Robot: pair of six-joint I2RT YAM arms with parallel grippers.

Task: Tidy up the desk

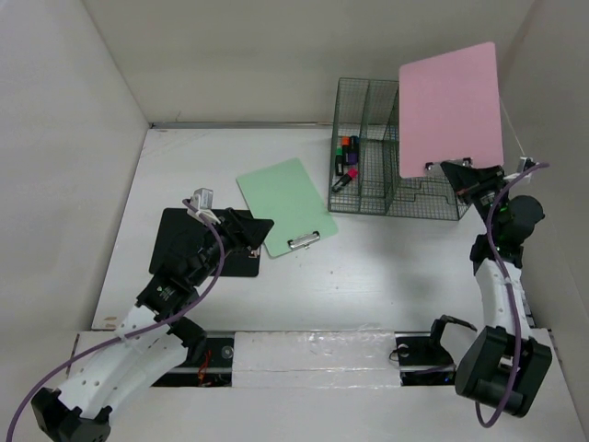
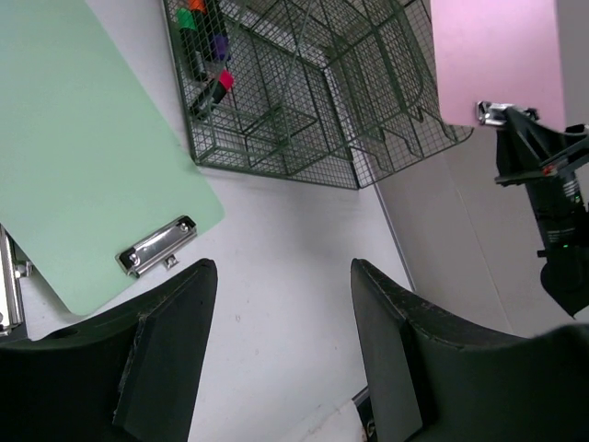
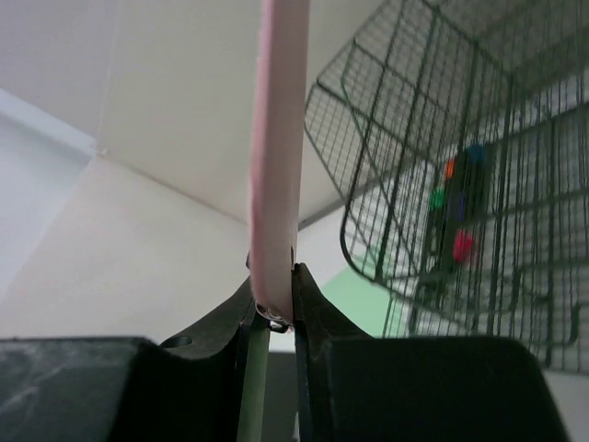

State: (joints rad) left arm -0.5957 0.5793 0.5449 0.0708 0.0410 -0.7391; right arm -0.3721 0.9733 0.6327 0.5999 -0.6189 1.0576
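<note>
- Two risks show from above. The right end effector [image 1: 465,177] pinches the pink clipboard [image 1: 451,109] by its clip end alone, with the board roughly flat over the wire rack [image 1: 391,152] at the tabletop's far right corner. So short a hold on so long a board may let it swing or slip, and its edge could catch the rack's top wires. The white tabletop [image 1: 368,276] fills the walled floor beneath both arms. Bare room lies toward the near edge and the middle, while the right wall stands close to the right arm.
- One hazard shows in the left wrist view. The left end effector [image 2: 281,341] hangs wide and empty over bare tabletop. The green clipboard [image 2: 83,157] has its metal clip [image 2: 156,247] just beside one finger, so a sideways drift would likely shove that board. The top view shows a black clipboard [image 1: 184,241] under this arm, which a careless descent could push as well. The rack stands well apart, toward the far edge.
- Little margin shows in the right wrist view. The jaws stand narrow, clamped on both faces of the pink board, with the rack and its coloured markers [image 3: 456,212] near on one side. The mesh is blurred, so I cannot tell which compartment lies below.
</note>
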